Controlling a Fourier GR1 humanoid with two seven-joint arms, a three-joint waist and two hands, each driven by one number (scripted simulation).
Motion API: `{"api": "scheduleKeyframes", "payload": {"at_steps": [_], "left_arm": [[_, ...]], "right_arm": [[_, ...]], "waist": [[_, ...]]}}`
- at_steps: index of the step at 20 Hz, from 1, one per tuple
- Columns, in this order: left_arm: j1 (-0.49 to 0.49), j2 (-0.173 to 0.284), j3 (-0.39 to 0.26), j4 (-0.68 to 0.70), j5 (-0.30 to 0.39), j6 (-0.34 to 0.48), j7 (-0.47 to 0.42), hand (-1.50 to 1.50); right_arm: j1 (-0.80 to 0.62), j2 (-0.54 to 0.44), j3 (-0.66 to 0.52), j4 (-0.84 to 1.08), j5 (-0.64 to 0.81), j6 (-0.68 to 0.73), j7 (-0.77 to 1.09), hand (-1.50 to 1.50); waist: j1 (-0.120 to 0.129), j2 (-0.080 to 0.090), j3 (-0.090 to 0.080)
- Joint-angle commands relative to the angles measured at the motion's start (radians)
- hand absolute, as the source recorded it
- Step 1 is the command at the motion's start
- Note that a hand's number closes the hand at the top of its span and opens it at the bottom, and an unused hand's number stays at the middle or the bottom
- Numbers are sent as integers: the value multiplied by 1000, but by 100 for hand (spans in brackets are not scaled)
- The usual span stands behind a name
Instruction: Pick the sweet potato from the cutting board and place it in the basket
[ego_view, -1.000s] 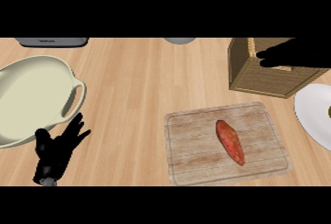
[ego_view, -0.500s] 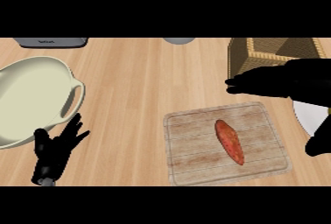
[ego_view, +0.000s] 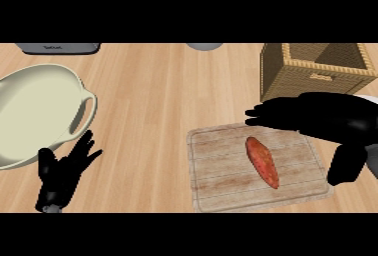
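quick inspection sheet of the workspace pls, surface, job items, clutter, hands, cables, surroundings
surface: wooden counter, light planks.
job's things: sweet potato lies on the cutting board; wicker basket stands behind the board at upper right.
clutter: cream bowl with handle at left; grey appliance and a grey round thing at the far edge; white plate mostly hidden at right.
hands: right hand over the board's far right corner, holding nothing; left hand resting open at lower left.
cables: nothing seen.
surroundings: nothing seen beyond the counter.

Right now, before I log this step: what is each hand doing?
Left hand: open, holding nothing, resting by the counter's lower left.
Right hand: open, holding nothing, above the cutting board's far edge.
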Motion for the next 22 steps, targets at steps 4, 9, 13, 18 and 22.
{"api": "scheduleKeyframes", "payload": {"at_steps": [4,9,13,18,22], "left_arm": [[27,0,6,88,-6,-24,34,0],[23,-34,-11,93,-20,-18,41,0],[28,-56,-37,49,-71,35,69,0],[69,-32,-3,6,-47,3,70,0],[36,-33,8,36,-41,-11,88,0]], "right_arm": [[44,40,53,88,146,-85,-121,-150],[82,73,70,104,211,-138,-159,-150],[47,116,73,224,275,-197,-203,-150],[59,162,55,196,270,-166,-183,-150],[99,204,112,154,326,-180,-151,-150]], "waist": [[-2,8,-10],[-6,7,-10],[8,10,-10],[2,5,-10],[-4,5,-10]]}}
